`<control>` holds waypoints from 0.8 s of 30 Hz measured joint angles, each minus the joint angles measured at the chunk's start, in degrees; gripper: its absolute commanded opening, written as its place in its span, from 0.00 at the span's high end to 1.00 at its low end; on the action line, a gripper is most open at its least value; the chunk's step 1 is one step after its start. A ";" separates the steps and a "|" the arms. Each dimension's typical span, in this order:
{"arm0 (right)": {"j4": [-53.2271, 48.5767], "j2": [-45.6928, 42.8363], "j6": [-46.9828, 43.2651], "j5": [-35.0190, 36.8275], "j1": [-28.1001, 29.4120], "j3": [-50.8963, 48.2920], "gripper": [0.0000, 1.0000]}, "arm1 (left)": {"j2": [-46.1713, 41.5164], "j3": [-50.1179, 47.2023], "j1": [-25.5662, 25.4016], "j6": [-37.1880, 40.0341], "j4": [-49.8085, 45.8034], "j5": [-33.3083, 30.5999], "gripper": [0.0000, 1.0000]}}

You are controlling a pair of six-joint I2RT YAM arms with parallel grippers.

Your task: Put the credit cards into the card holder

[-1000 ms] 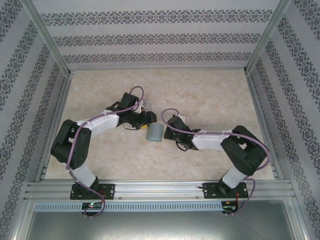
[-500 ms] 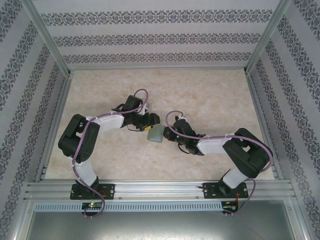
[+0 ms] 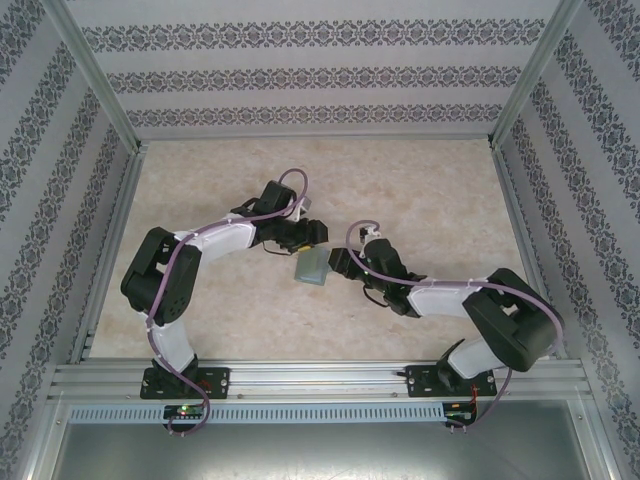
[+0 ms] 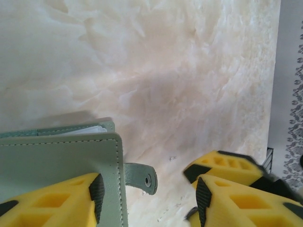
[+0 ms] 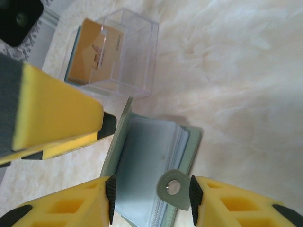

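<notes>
Card holder point(image 3: 312, 267) lay on the counter point(image 3: 420, 190), between the two grippers. Under the right wrist I saw it open, clear sleeves facing up. Its snap tab point(image 5: 173, 189) sat between the jaws of the right gripper point(image 5: 149, 204); these were spread, and I could not tell any contact. Left gripper point(image 4: 147, 198) jaws were also spread, with one finger point(image 4: 52, 203) over the holder's cover near its edge. Credit cards point(image 5: 92, 52), orange-faced, stood in a clear box point(image 5: 135, 47) just beyond the holder.
</notes>
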 measured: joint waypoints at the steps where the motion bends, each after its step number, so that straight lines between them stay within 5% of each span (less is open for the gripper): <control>1: -0.04 -1.18 -0.15 0.00 -0.57 -0.70 0.54 | 0.15 0.24 -0.13 0.33 -0.55 -0.22 0.49; 12: -3.80 -13.29 -1.81 -0.26 -9.11 -7.06 0.54 | 4.85 2.03 -2.58 1.29 -4.13 -0.94 0.63; 24: -5.57 -15.37 -2.97 -2.47 -12.41 -7.45 0.54 | 7.26 6.88 -5.09 2.56 -9.33 -3.80 0.69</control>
